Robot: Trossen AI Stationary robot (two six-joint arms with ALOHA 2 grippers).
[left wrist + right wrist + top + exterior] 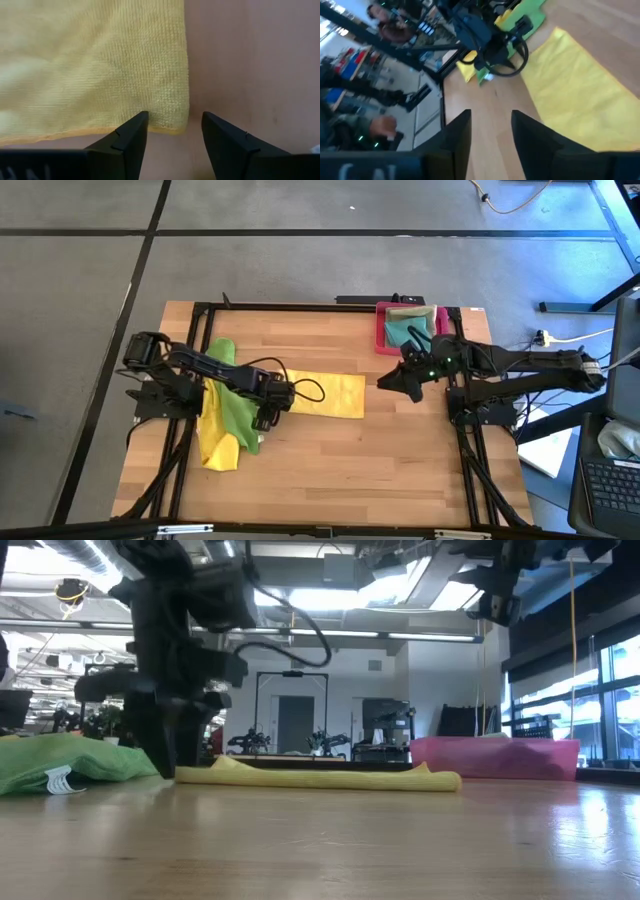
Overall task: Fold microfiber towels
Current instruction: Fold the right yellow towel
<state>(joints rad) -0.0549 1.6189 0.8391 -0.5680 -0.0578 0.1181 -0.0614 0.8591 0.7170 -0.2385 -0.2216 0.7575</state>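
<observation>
A yellow towel lies flat in the middle of the table; it also shows in the low view. My left gripper is open and low at the towel's near left corner, one finger on each side of it. A bright green towel lies bunched on a second yellow towel at the left. My right gripper is open and empty, raised off the table to the right of the flat towel. A teal towel and a pale olive one lie in the pink tray. My left gripper comes from above, pointing down, with its open fingers standing on either side of the flat yellow towel's corner. I cannot tell whether they touch the cloth. The towel lies flat on the table.
The pink tray stands at the table's far right edge. A black cable loops from the left arm over the yellow towel. Bare wood lies along the near edge. People show in the room in the right wrist view.
</observation>
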